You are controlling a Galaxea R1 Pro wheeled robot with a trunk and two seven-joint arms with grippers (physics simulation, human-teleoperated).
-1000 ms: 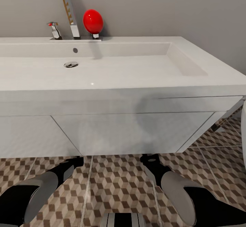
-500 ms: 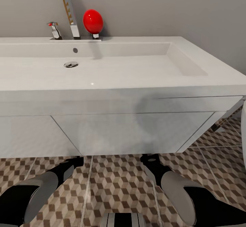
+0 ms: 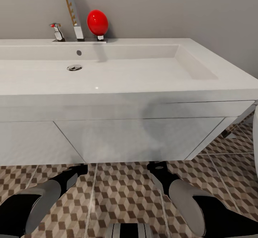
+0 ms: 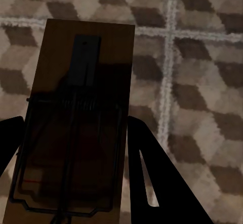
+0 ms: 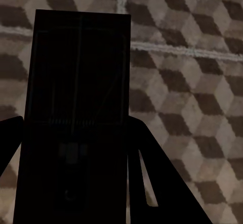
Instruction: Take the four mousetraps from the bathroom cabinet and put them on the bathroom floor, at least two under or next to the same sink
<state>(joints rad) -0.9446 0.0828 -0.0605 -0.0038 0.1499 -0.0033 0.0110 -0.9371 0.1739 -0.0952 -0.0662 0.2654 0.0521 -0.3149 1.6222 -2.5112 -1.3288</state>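
You are facing the sink (image 3: 107,73), a long white basin on a white vanity (image 3: 136,137), with the chrome tap (image 3: 73,12) at its back left and a red ball-shaped thing (image 3: 97,22) just beside the tap against the grey wall (image 3: 179,8). A drain (image 3: 74,67) sits in the basin below the tap. The floor (image 3: 122,191) of cube-pattern tiles runs in front of the vanity and past its right end.

Your left arm (image 3: 39,198) reaches low toward the foot of the vanity, its gripper end dark against the tiles. In the left wrist view the left gripper (image 4: 76,148) has its fingers (image 4: 152,173) closed against the sides of a mousetrap (image 4: 81,102), a brown board with a dark spring and wire frame, held over the tiles where grout lines cross.

Your right arm (image 3: 186,198) reaches the same way, its dark end near the vanity's lower edge. In the right wrist view the right gripper (image 5: 76,153) grips a second trap (image 5: 78,92) between its fingers (image 5: 152,168); this board lies in deep shadow, its metal parts barely readable, with patterned tiles and a grout line behind it.

You cannot tell from these views whether either trap touches the floor or hangs just above it.
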